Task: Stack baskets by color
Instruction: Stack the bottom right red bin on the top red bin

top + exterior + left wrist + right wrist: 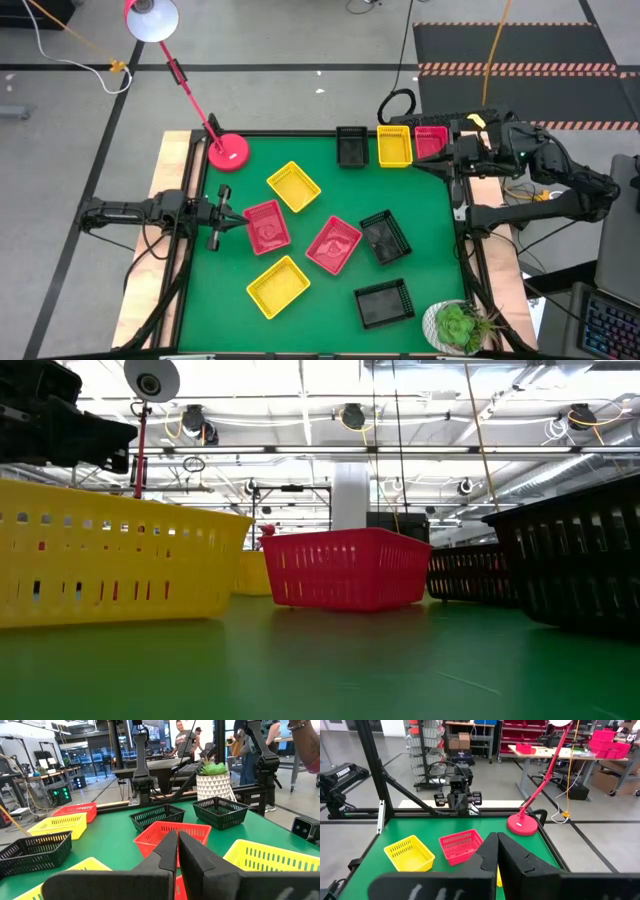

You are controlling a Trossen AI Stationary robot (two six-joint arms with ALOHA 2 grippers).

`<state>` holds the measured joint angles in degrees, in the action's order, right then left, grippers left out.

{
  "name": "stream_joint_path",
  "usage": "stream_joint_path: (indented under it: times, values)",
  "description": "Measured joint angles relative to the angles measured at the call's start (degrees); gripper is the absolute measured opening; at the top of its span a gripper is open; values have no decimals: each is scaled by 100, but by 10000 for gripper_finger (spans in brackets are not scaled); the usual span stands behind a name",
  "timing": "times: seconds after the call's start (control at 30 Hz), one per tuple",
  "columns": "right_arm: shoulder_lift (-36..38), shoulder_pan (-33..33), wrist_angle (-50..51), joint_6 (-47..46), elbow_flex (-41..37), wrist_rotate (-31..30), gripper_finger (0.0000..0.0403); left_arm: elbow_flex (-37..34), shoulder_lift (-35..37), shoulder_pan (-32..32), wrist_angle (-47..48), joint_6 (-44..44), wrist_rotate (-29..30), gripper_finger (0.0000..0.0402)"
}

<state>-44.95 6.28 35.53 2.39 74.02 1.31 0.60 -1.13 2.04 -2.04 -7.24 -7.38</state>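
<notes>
Several baskets lie on the green table. A black basket [352,146], a yellow one [394,146] and a red one [431,141] stand in a row at the far edge. Scattered in the middle are two yellow baskets [294,186] [278,286], two red ones [267,227] [334,244] and two black ones [386,237] [384,303]. My left gripper [240,215] [178,845] is shut and level at the left edge, just short of a red basket. My right gripper [432,163] [497,845] is shut, raised above the far right corner near the row.
A red lamp base [228,152] stands at the far left corner, its arm reaching up and away. A potted plant [458,326] sits at the near right corner. A black frame [300,133] borders the table. People stand in the room beyond.
</notes>
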Motion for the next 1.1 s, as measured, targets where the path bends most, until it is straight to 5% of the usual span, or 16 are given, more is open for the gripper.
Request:
stream_joint_path:
  times: [0.6, 0.83, 1.1]
  values:
    - [2, 0, -54, 24, 0, 1, 0, 275, -25, -2, -575, 930, 23, 19]
    - [4, 1, -54, 23, 0, 1, 0, 1653, -653, -2, 381, 1082, 257, 4]
    - [4, 1, -54, 22, 0, 1, 0, 3940, -2188, -2, 1945, 928, 293, 3]
